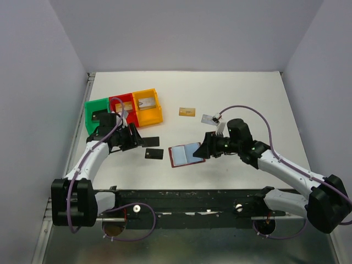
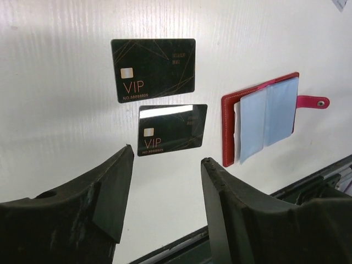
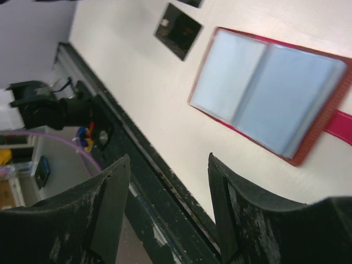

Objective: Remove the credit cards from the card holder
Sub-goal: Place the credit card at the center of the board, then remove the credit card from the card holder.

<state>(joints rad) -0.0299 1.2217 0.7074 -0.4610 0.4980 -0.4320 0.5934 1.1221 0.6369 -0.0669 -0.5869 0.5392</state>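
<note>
1. The card holder (image 1: pixel 186 154) lies open and flat on the table (image 1: pixel 247 93) between the two arms. Its light blue pockets face up, and I cannot tell if a card is inside.
2. A black card (image 2: pixel 153 70) and a second black card (image 2: pixel 171 130) lie flat to its left, apart, so neither covers the other.
3. A gold card (image 1: pixel 187 111) and a silver card (image 1: pixel 209 117) lie farther back.
4. The left gripper (image 2: pixel 168 157) hovers over the second black card, jaws apart, holding nothing.
5. The right gripper (image 3: pixel 168 165) is open and empty just beside the holder, probably to reach the pockets.

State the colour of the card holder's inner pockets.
Light blue pockets; right wrist view shows them best.
</note>
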